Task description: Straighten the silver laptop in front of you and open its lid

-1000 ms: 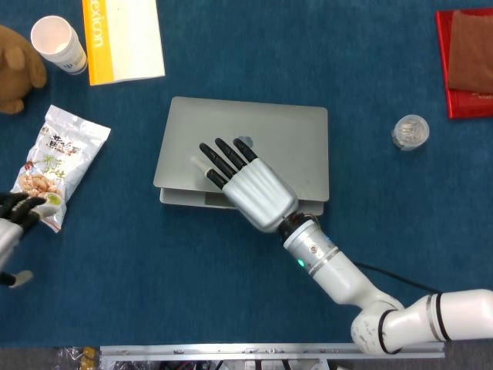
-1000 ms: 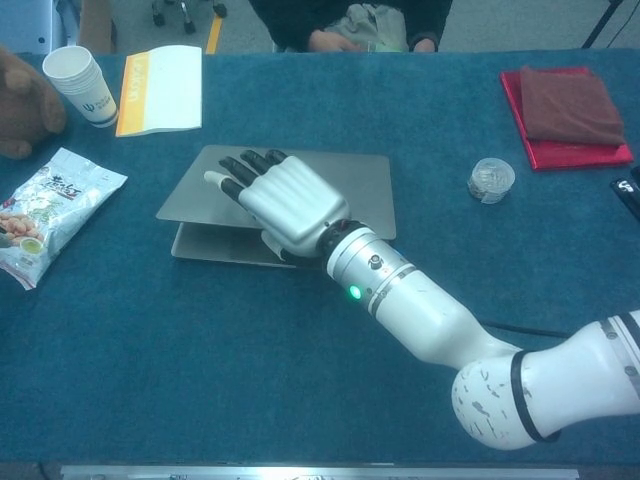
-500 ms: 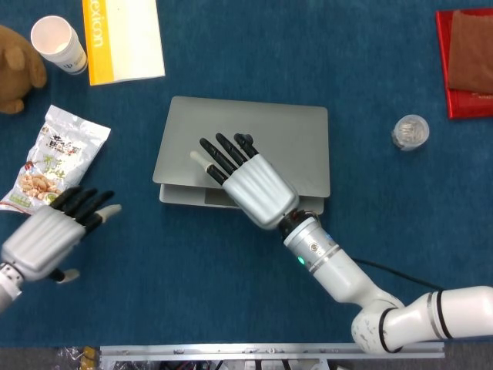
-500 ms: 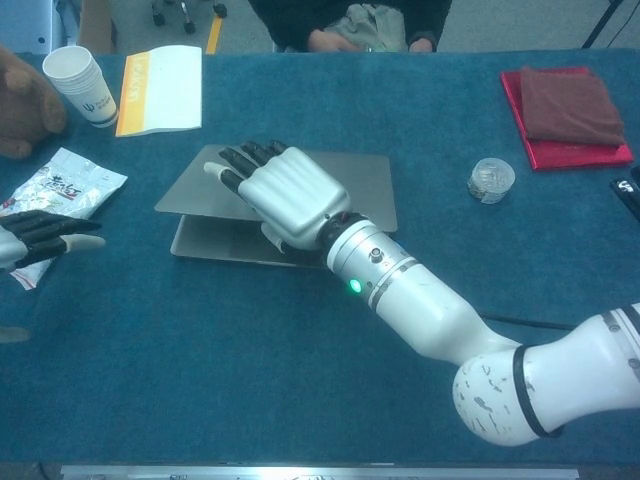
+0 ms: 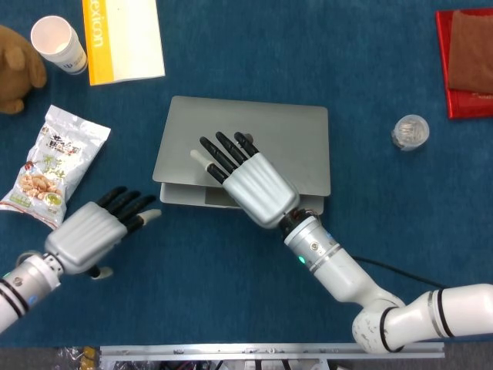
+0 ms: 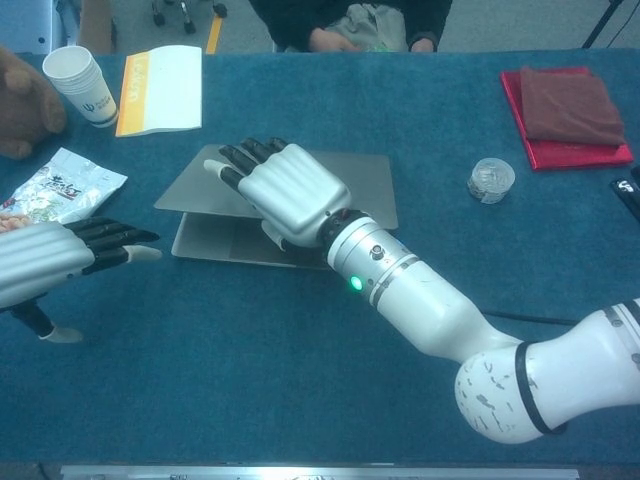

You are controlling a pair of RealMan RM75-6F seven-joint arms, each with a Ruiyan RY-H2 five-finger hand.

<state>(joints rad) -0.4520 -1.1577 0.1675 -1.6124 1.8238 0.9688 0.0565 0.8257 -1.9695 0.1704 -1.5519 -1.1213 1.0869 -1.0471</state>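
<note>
Right hand has silver laptop lid between thumb underneath and fingers above, fingers apart, lid slightly raised. Left hand at laptop's 8 o'clock, fingers spread, empty.

The table is covered in deep blue cloth. The laptop is plain matte silver. Both the right robot hand and the left robot hand have silver-grey backs, black fingers and pale tips. The right forearm is white with a green indicator light and black bands. The book is white with a yellow-orange strip bearing white lettering. The paper cup is white with a small dark print. The snack bag is white with green text and a nut picture. The plush toy is brown. The cloth is brownish red on a bright red tray. The small container is clear.
</note>
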